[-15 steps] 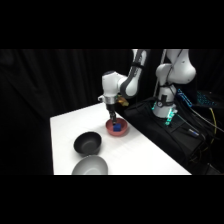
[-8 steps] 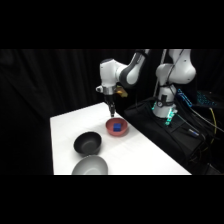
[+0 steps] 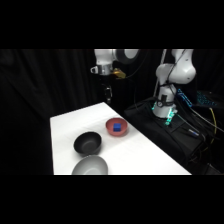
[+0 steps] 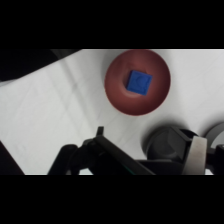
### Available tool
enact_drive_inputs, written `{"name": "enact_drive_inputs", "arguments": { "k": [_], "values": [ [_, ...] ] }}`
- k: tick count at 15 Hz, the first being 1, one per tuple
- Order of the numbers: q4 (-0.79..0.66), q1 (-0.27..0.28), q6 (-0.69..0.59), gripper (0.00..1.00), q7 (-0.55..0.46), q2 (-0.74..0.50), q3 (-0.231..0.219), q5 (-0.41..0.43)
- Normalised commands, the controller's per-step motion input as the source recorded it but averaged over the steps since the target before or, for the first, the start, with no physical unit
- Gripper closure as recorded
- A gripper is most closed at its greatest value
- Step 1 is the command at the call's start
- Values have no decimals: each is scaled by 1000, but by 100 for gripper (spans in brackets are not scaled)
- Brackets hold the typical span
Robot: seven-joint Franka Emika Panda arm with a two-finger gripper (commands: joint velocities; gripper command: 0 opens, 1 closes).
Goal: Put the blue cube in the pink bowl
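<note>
Through the wrist camera I see the blue cube lying inside the pink bowl on the white table. A black bowl sits just beside it, behind my gripper's dark linkage.

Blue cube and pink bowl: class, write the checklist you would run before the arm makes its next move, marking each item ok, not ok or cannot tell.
1. Blue cube inside the pink bowl: ok.
2. Cube free of the gripper: ok, the gripper hangs well above the bowl.
3. Pink bowl upright on the table: ok.
4. Black bowl and grey bowl apart from the pink bowl: ok.
5. Gripper fingers open: cannot tell.
</note>
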Motion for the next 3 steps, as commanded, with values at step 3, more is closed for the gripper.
{"name": "enact_drive_inputs", "arguments": {
  "k": [3],
  "values": [
    [261,-93,-312,0,81,-126,82,-79]
  ]
}}
